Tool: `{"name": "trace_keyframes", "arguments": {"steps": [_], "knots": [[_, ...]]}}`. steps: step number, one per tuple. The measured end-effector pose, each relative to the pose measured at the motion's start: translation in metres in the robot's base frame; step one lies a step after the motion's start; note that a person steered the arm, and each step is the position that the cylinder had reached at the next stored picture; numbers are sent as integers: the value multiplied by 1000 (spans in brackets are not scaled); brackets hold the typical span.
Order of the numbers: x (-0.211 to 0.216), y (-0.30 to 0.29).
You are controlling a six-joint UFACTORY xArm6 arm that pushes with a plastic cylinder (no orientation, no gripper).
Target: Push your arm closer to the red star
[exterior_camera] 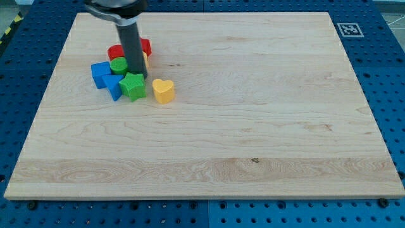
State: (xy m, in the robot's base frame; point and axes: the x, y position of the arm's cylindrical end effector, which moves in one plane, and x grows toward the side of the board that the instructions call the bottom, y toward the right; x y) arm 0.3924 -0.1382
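My tip (138, 76) stands in a tight cluster of blocks at the view's upper left, touching the top edge of the green star (133, 86). The rod hides much of the red blocks behind it: a red block (116, 52) shows on its left and another red piece (145, 46) on its right; I cannot tell which is the star. A green round block (118, 65) sits left of the rod. Two blue blocks (99, 73) (114, 86) lie at the cluster's left. A yellow heart (163, 90) lies just right of the green star.
The wooden board (253, 126) lies on a blue perforated table (19, 95). A fiducial marker (348, 29) sits off the board's upper right corner. A sliver of yellow block (145, 61) shows right of the rod.
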Motion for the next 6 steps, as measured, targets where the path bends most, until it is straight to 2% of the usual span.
{"name": "trace_keyframes", "arguments": {"steps": [1,3,4,6], "knots": [[0,-12],[4,74],[-12,90],[-51,65]]}}
